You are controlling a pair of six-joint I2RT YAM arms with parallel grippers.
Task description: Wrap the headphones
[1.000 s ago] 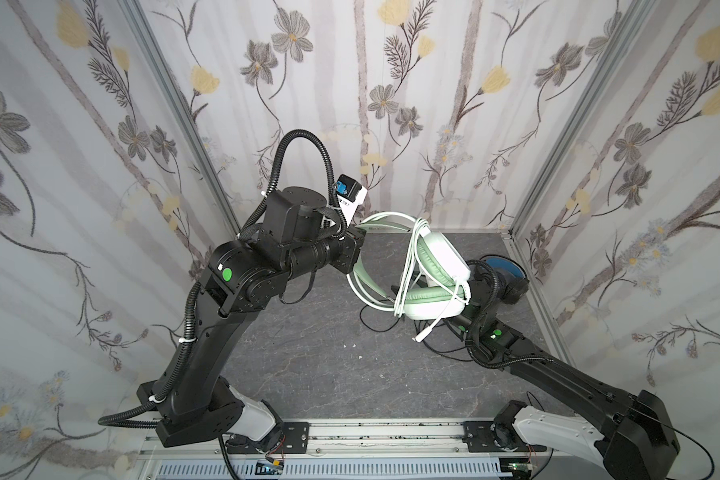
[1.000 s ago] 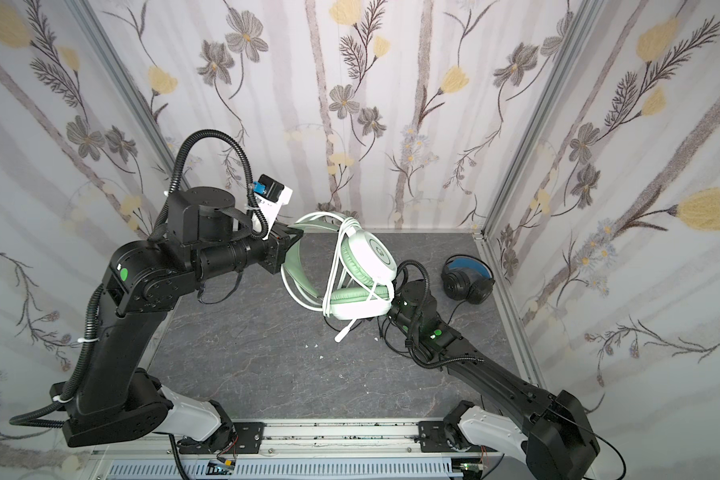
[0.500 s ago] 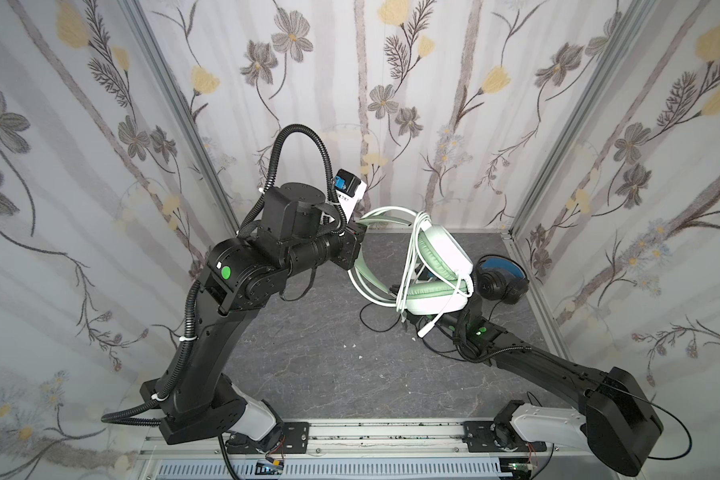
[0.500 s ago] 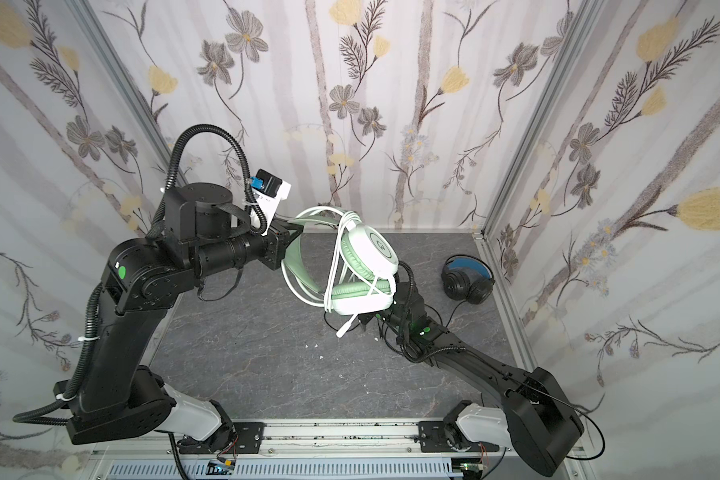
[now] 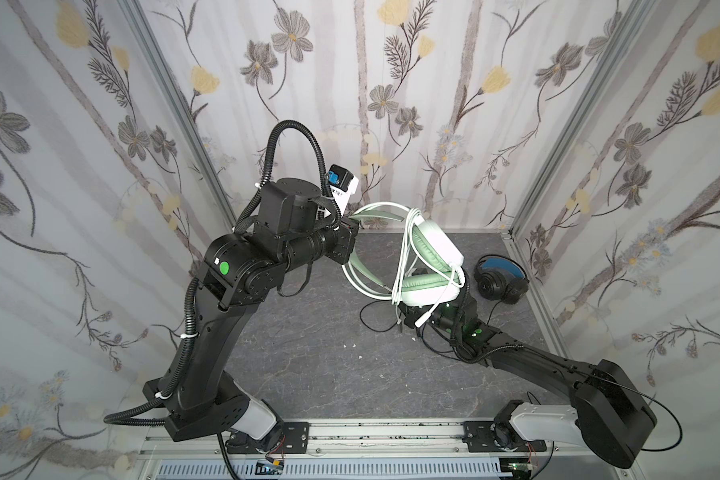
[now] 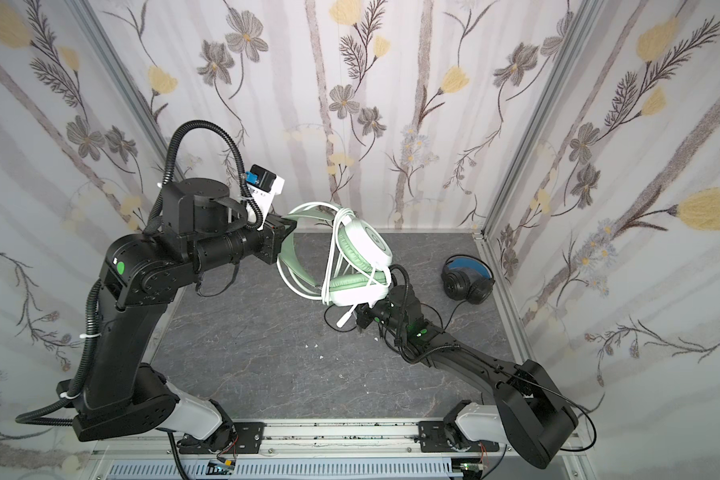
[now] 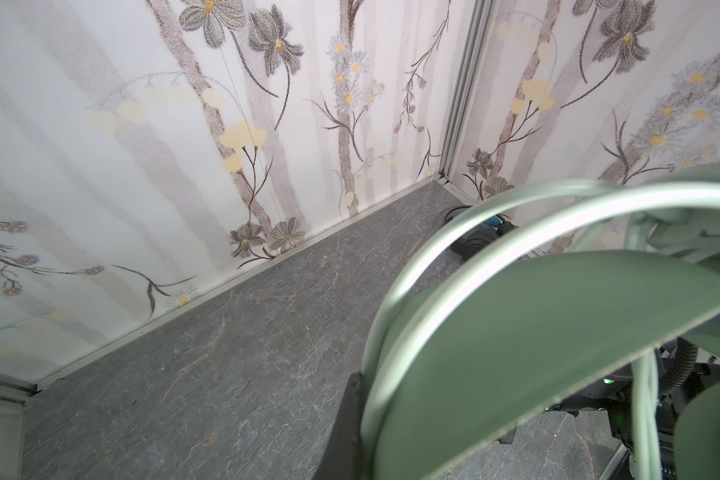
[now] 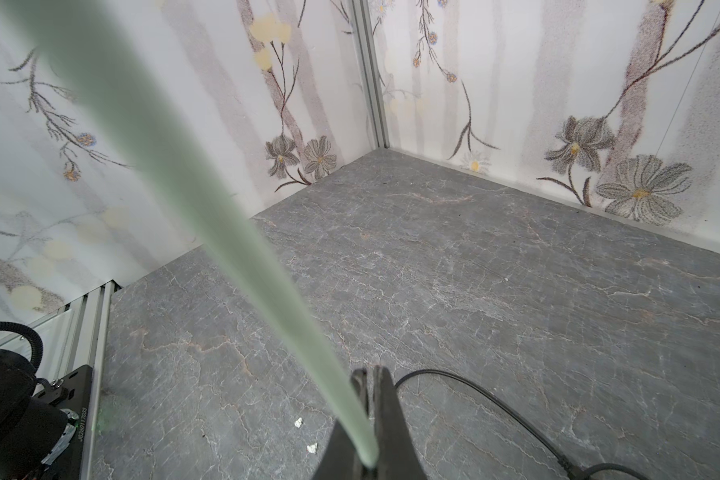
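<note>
The mint-green headphones (image 5: 433,245) (image 6: 364,245) hang in the air over the back of the table, their whitish cable looped round the earcups. My left gripper (image 5: 352,232) (image 6: 289,232) is shut on their headband (image 7: 558,324), close to the left wrist camera. Just under the lower earcup, my right gripper (image 5: 408,322) (image 6: 360,322) (image 8: 368,374) is shut on the loose end of the whitish cable (image 8: 233,232), near its plug. The black headphones (image 5: 500,278) (image 6: 468,280) with the blue inner band lie on the table at the back right, untouched.
The black headphones' cable (image 5: 375,320) (image 8: 495,399) trails in loops across the grey table (image 5: 308,353) beneath my right arm. Small white scraps (image 5: 352,345) lie mid-table. Flowered walls close in the back and both sides; an aluminium rail (image 5: 391,432) runs along the front.
My right gripper has moved down under the mint-green headphones and shut on the whitish cable's end. The left arm has turned the headset slightly while still holding it.
</note>
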